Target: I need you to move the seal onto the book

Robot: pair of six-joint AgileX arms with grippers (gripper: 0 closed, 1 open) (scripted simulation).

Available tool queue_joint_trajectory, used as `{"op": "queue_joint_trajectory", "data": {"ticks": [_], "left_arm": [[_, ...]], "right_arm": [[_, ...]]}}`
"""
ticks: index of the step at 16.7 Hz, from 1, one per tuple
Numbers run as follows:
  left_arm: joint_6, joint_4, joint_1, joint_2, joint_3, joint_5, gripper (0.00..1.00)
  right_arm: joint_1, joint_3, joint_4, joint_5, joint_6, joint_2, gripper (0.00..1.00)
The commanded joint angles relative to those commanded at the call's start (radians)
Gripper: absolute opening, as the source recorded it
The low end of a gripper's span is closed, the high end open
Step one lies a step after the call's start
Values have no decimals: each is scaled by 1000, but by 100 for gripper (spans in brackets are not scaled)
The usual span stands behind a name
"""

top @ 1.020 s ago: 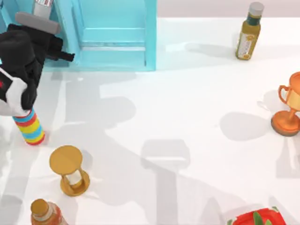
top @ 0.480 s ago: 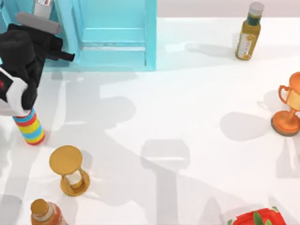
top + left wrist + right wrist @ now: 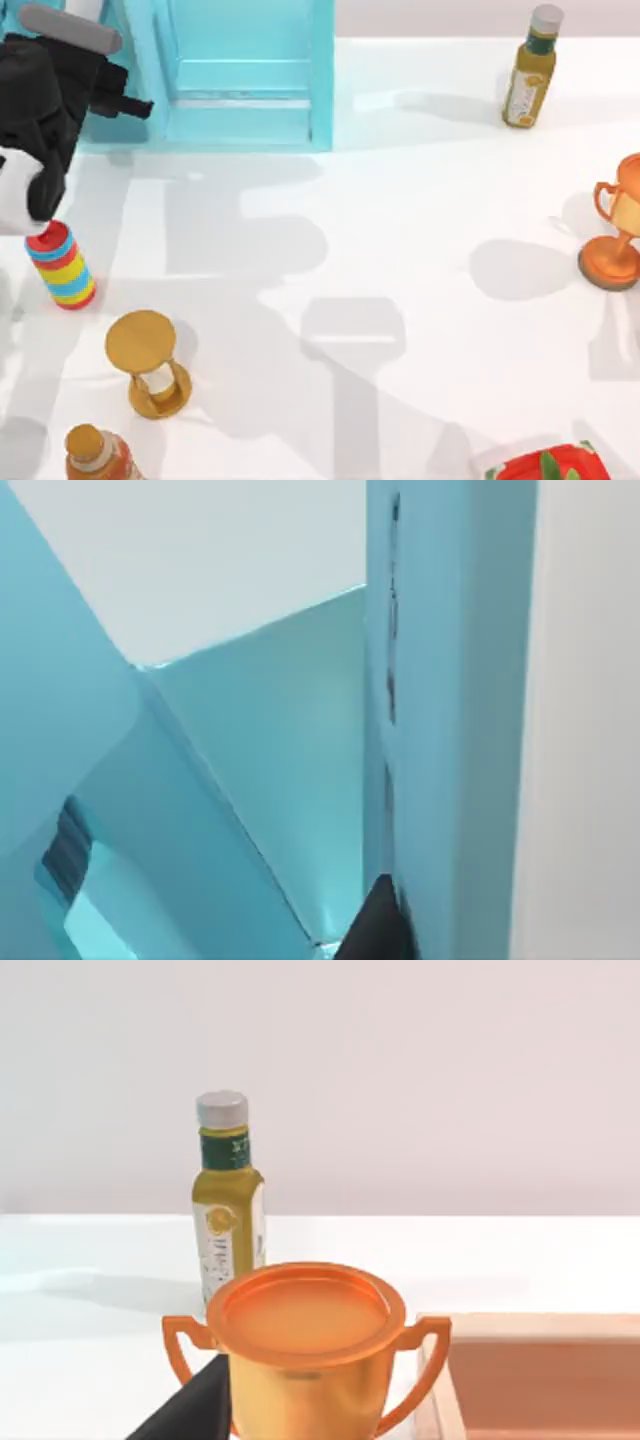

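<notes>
The seal and the book are out of view. My left arm reaches over the table's far left corner, and its gripper [image 3: 138,106] points at the light-blue shelf unit [image 3: 250,70]. In the left wrist view a dark tip of that gripper [image 3: 375,932] sits close against a shelf wall [image 3: 450,680]. Low in the right wrist view, a dark part of my right gripper [image 3: 195,1405] shows just in front of the orange trophy cup [image 3: 305,1345].
A striped cylinder [image 3: 62,265], a golden hourglass [image 3: 148,362] and an orange bottle [image 3: 95,455] stand along the left. The trophy cup [image 3: 615,235] is at the right edge, an olive bottle [image 3: 530,68] far right, a red item [image 3: 545,465] at the front right.
My left arm has drawn back toward the far left corner, uncovering the top of the striped cylinder. Nothing else on the table has moved.
</notes>
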Motion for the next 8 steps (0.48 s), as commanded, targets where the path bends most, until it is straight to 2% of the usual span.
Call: {"op": "queue_joint_trajectory", "data": {"ticks": [8], "left_arm": [[-6,-341,-21,-532,-225,-18,0]], "right_arm": [[0,0,0,0,0,0,100]]}}
